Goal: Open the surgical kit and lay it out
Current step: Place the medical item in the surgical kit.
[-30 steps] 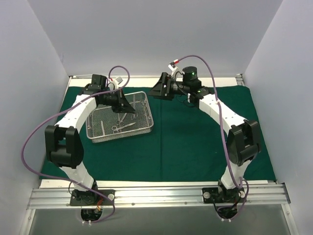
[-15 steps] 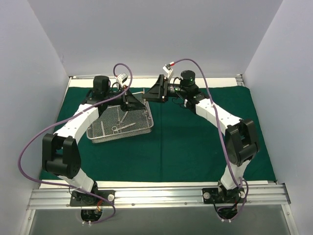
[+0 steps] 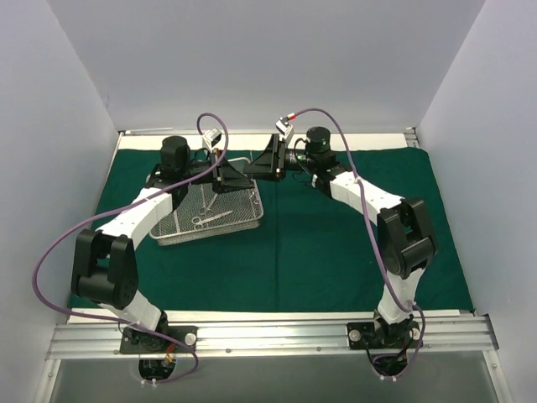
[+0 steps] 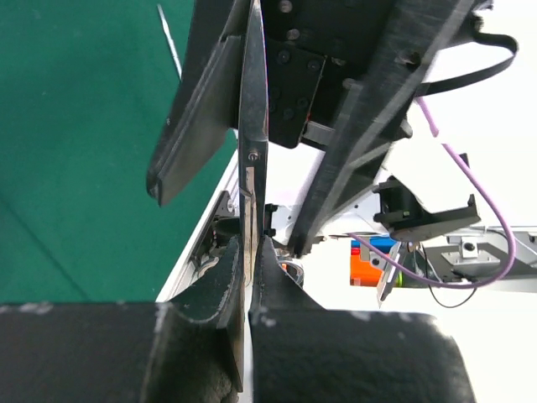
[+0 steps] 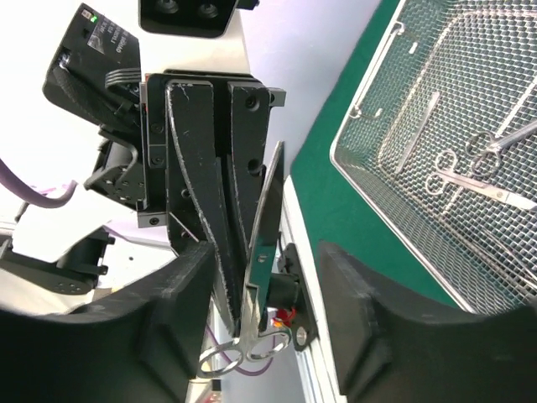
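Scissors (image 4: pixel 252 151) pinched tight in left gripper (image 4: pixel 247 277), held above mesh tray (image 3: pixel 256 220) far-right corner. Long axis stands upright before right gripper (image 5: pixel 264 260), whose jaws are apart, straddling the free end.

Top looks down from behind; wrists, close, face each other, sharing scissors (image 4: pixel 252 159).

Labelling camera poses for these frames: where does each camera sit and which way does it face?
Top external: above, behind the bases, looking down on green cloth, mesh tray; left arm, right arm show.
Left wrist: on the left gripper, facing the right gripper; own fingers at bottom.
Right wrist: faces the left gripper and tray; own fingers at bottom.
Shared: both wrist views show the scissors the left gripper holds.
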